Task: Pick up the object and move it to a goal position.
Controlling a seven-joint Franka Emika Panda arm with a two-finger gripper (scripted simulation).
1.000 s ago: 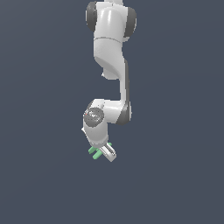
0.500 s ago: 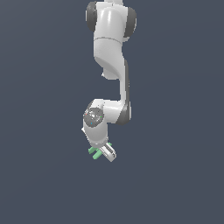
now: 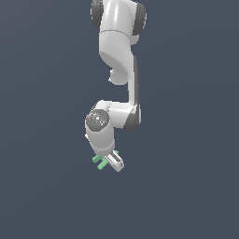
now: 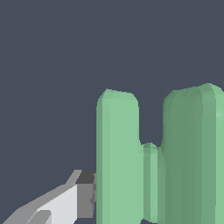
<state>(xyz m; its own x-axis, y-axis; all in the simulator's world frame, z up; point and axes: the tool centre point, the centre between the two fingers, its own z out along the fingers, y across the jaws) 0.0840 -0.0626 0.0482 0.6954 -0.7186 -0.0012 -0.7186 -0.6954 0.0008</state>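
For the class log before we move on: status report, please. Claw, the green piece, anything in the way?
Claw shut on the green piece. Piece held between the fingers, its two bars showing in the wrist view. Nothing seen in the way.

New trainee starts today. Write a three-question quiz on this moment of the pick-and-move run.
1. True or false: the light-green object touches a gripper finger.
2. How many parallel bars does the object have?
3. In the exterior view, the object sits: A) at the arm's lower end, B) far from the arm, C) above the arm.

Key: 1 true; 2 two; 3 A.
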